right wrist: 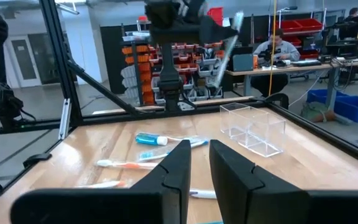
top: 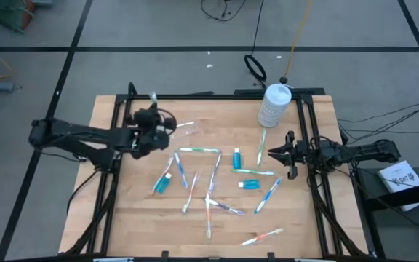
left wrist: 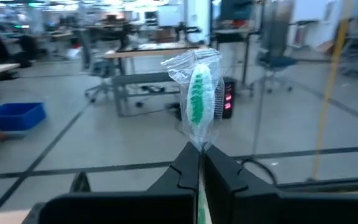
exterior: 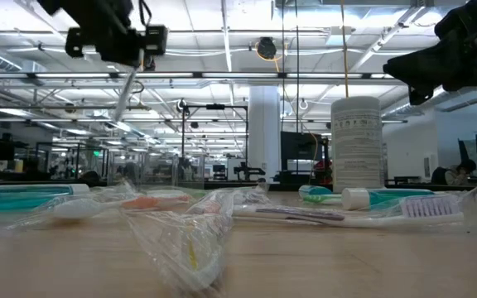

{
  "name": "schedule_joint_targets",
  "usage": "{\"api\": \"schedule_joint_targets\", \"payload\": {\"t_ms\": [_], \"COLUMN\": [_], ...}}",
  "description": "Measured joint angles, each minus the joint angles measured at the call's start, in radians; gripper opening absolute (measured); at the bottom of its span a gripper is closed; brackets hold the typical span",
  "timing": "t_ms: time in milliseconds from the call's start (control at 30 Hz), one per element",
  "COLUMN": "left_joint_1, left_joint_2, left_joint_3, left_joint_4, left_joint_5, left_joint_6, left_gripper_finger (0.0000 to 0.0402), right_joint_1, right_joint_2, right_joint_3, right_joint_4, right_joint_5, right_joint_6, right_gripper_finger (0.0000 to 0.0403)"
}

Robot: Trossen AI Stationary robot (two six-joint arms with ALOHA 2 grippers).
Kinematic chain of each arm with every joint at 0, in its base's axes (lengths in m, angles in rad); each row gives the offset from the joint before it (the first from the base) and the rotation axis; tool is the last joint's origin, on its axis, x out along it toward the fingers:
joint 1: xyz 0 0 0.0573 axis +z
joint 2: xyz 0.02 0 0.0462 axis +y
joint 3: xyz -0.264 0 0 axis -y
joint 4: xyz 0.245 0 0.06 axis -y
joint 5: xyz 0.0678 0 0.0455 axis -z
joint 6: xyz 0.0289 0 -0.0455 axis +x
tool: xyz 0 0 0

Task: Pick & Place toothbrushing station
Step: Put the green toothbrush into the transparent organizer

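Observation:
My left gripper (left wrist: 201, 154) is raised over the table's far left part (top: 151, 120) and is shut on a wrapped toothbrush (left wrist: 197, 93) with green bristles. A small clear plastic box (right wrist: 253, 127) stands on the table just right of it (top: 185, 129). Several more toothbrushes (top: 198, 151) and three teal toothpaste tubes (top: 236, 159) lie flat across the middle of the table. My right gripper (right wrist: 199, 163) waits at the table's right edge (top: 278, 154), a little open, with nothing between its fingers. My left gripper pinches the wrapped toothbrush between its two fingers, just below the bristle head (left wrist: 199, 144). The fingers lie nearly level and point toward the table's far edge. The head sticks out past the fingertips, and the handle (exterior: 124, 95) slants down below the gripper. The brush is clear of the table.
A large white bottle (top: 273, 105) stands at the table's far right corner. The black frame rails (top: 115, 120) run along the table's left and right sides. A wrapped brush (exterior: 185, 244) lies close to the near edge.

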Motion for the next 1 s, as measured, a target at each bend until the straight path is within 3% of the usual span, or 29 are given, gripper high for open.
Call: {"api": "schedule_joint_targets", "payload": {"t_ms": [200, 533, 700, 1000], "left_joint_1": [0.103, 0.163, 0.163, 0.184], "left_joint_2": [0.14, 0.309, 0.303, 0.255], "left_joint_3": [-0.001, -0.001, -0.001, 0.0], "left_joint_4": [0.01, 0.015, 0.01, -0.029], "left_joint_5": [0.082, 0.204, 0.313, 0.372], "left_joint_6": [-0.061, -0.096, -0.028, 0.008], "left_gripper_finger": [0.0024, 0.0011, 0.0045, 0.0128], "right_joint_1": [0.0, 0.0, 0.0, 0.0], "right_joint_2": [0.0, 0.0, 0.0, 0.0], "right_joint_3": [0.0, 0.0, 0.0, 0.0], "right_joint_4": [0.002, -0.002, -0.009, -0.017], "right_joint_5": [0.0, 0.0, 0.0, 0.0], "right_joint_6": [-0.001, 0.004, 0.034, 0.034], "right_gripper_finger": [0.005, 0.005, 0.005, 0.005]}}
